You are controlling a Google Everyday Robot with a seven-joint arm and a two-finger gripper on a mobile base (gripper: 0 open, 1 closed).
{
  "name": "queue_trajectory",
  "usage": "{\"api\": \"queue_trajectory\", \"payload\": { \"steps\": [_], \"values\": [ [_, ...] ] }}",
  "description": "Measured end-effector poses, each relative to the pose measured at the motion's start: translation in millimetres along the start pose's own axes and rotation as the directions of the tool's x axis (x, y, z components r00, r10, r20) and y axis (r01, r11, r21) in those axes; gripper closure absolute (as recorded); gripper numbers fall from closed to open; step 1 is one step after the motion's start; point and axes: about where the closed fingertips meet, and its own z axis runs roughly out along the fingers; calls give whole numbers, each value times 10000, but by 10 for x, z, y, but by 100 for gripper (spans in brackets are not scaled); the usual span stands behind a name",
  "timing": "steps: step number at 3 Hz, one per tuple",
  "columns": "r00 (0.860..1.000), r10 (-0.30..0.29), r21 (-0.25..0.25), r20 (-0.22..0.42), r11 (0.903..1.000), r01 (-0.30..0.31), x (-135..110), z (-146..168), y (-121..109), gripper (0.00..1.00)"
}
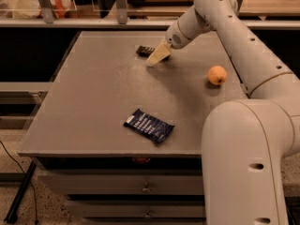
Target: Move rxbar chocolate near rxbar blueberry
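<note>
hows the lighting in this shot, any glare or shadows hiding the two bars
Camera view: dim, warm light, with no strong glare on the table. The rxbar blueberry stands out, its white lettering visible. The rxbar chocolate is dark and partly covered by the gripper, which is at its right end near the far edge. The orange fruit casts a soft shadow beside it.

You have two snack bars on one table: one dark bar and one blue bar. There is also one orange and one gripper, just beside the dark bar.
</note>
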Motion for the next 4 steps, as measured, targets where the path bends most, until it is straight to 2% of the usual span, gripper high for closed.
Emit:
{"api": "queue_trajectory", "payload": {
  "steps": [1, 2, 4],
  "values": [
    [10000, -1, 0, 1, 10000, 1, -16, -17, -1, 86],
    [10000, -2, 0, 1, 10000, 2, -25, -27, -1, 100],
    [10000, -5, 0, 2, 10000, 5, -26, -29, -1, 100]
  ]
}}
